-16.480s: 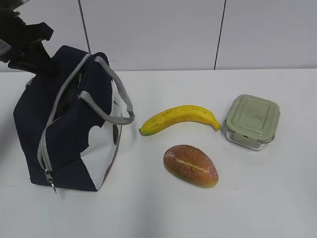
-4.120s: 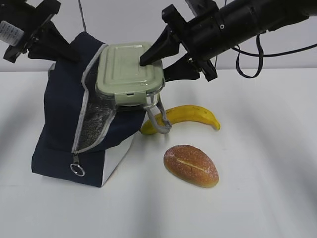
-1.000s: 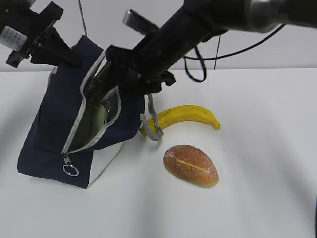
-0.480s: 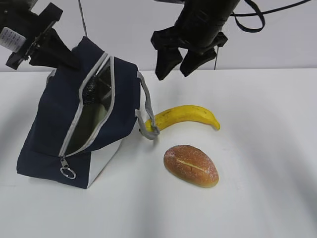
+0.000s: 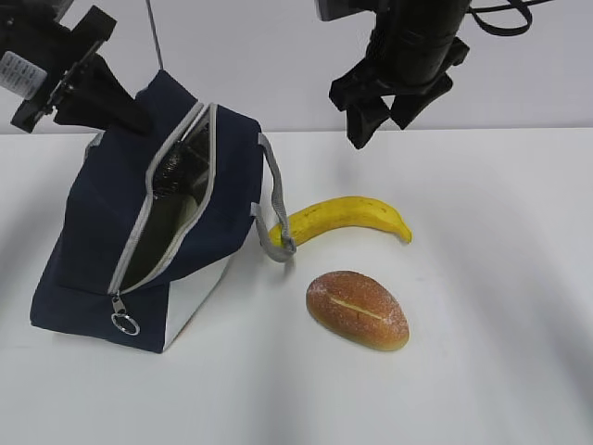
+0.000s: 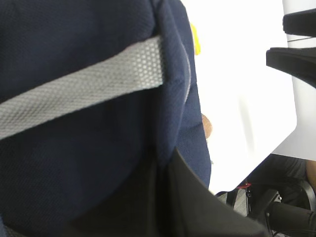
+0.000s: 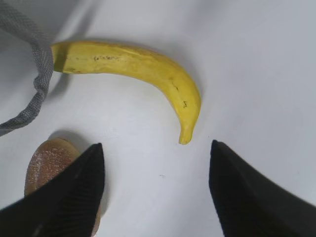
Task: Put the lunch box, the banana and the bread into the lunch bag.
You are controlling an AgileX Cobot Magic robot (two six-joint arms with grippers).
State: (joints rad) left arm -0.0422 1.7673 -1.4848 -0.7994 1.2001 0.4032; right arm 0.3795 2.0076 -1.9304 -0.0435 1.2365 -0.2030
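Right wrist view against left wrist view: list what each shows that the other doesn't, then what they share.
Only the right wrist view shows the whole banana.

Only the left wrist view shows the lunch bag body close up, navy fabric filling the frame.

Both show grey bag webbing, a bit of the banana and a sliver of the bread.

Both my arms are matte black. My left gripper (image 5: 116, 107), above the lunch bag (image 5: 102, 232), has angular black housing bearing a small white label with dark print. My right gripper (image 5: 382, 119), also above the bag's level, ends in two tapering black fingers (image 7: 74, 192) with finely ribbed faces; black cables loop behind its wrist.
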